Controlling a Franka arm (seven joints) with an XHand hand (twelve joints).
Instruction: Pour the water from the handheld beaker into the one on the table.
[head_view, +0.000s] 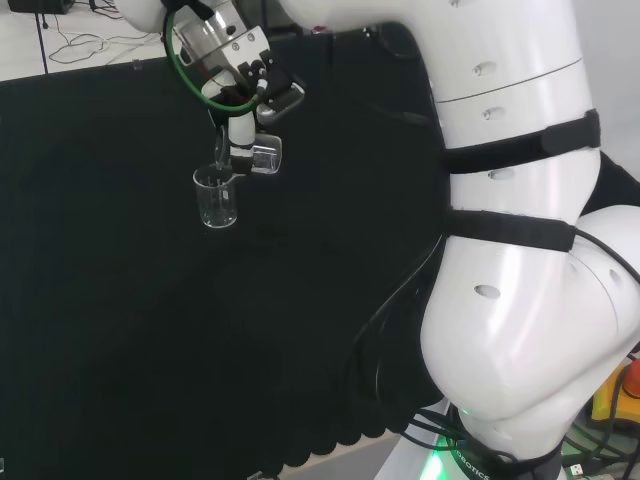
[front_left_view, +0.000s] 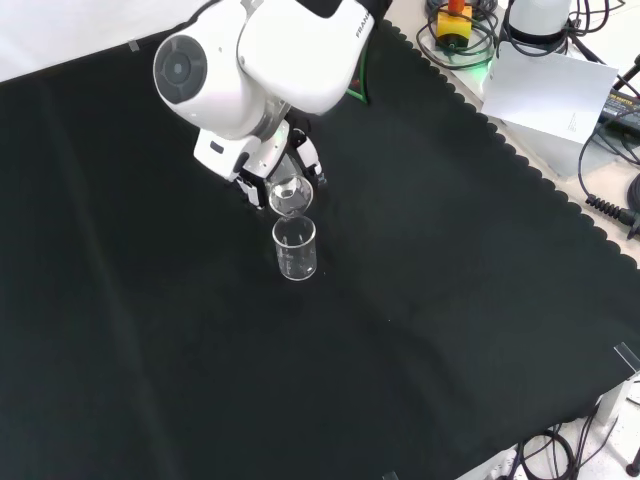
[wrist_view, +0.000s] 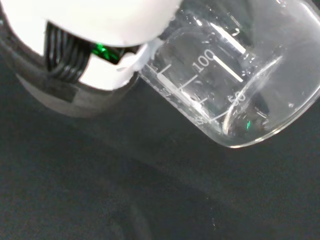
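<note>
Head view has the robot hand (head_view: 240, 135) hanging over the far middle of the bench (head_view: 120, 330), its fingers wrapped round a clear glass beaker (head_view: 264, 155) that lies tipped over on its side. Just below and to the left of it a second clear beaker (head_view: 215, 198) stands upright on the black cloth, and the mouth of the held one hangs close over its rim. A thin glassy streak runs between the two there, though I can't say for sure it is water.

From the front view the big white arm link (front_left_view: 250, 60) stands before most of the robot hand (front_left_view: 262, 165), and the tilted beaker (front_left_view: 288, 195) shows its round mouth facing down toward the standing beaker (front_left_view: 295, 248), right above it and nearly touching its lip. Whether the standing one holds any liquid is hard to make out.

Up close in the wrist view, the held beaker (wrist_view: 225, 85) is on a slant with white graduation marks on its wall and droplets clinging inside, a white part of the robot hand (wrist_view: 95, 22) against it.
</note>
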